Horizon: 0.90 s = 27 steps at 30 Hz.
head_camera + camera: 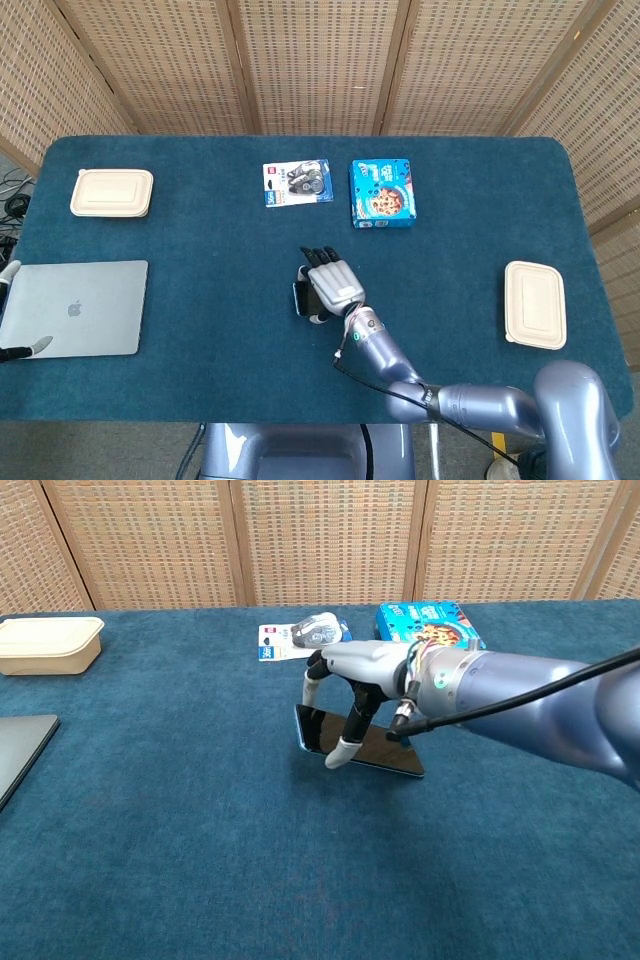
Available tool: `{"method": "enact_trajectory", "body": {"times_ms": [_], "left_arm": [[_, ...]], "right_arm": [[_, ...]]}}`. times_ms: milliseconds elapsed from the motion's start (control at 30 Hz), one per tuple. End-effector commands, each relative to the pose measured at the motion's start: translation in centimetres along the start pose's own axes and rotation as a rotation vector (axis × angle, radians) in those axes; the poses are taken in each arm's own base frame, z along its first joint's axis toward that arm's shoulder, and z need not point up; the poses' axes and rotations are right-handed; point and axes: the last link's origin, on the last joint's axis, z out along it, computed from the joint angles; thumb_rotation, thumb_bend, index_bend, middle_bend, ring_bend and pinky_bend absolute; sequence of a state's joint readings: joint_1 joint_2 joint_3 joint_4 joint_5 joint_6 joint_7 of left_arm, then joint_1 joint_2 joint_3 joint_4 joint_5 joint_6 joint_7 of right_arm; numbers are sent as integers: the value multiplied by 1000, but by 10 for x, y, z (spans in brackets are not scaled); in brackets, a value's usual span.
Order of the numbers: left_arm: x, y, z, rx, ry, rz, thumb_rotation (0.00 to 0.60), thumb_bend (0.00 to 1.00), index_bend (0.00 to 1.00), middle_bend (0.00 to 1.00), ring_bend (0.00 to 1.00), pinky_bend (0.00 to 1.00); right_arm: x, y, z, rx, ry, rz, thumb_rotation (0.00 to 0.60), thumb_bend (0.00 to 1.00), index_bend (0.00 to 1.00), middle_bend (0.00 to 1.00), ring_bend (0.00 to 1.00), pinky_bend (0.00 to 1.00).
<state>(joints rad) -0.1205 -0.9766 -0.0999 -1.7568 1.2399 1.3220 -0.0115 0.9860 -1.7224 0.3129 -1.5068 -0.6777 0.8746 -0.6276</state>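
Apple logo on the laptop point(76, 308) lid; print on the blue box point(382, 192) too small to read.

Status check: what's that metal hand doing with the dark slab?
Right hand grips phone, one end tilted up off table. Left hand partly in view. Cookie box and mouse pack sit apart, beyond.

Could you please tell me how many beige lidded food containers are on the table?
2: one lidded container at the table's far left corner, another lidded container near the right edge. None seems hidden.
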Motion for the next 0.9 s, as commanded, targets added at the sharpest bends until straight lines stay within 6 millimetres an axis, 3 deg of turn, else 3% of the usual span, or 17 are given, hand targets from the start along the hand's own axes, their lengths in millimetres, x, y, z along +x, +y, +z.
{"method": "enact_trajectory", "body": {"times_ms": [33,333,467,667,900], "left_arm": [[0,1,-1,-4,1,0,600,0,0,0,0,0],[1,1,-2,-7,3,-6,600,0,0,0,0,0],[2,1,-2,-8,3,-6,600,0,0,0,0,0],[1,3,-3,-13,2,-3,600,0,0,0,0,0],[2,3,-4,-11,8,-1,600,0,0,0,0,0]], "right_arm": [[18,4,-14,76,25,98,600,156,484,0,0,0],[31,25,-26,139,100,235,600,156,490,0,0,0],[27,41,-31,130,108,359,600,152,490,0,0,0],[17,72,-32,92,97,400,600,131,482,0,0,0],[14,105,-45,85,18,351,600,49,62,0,0,0]]}}
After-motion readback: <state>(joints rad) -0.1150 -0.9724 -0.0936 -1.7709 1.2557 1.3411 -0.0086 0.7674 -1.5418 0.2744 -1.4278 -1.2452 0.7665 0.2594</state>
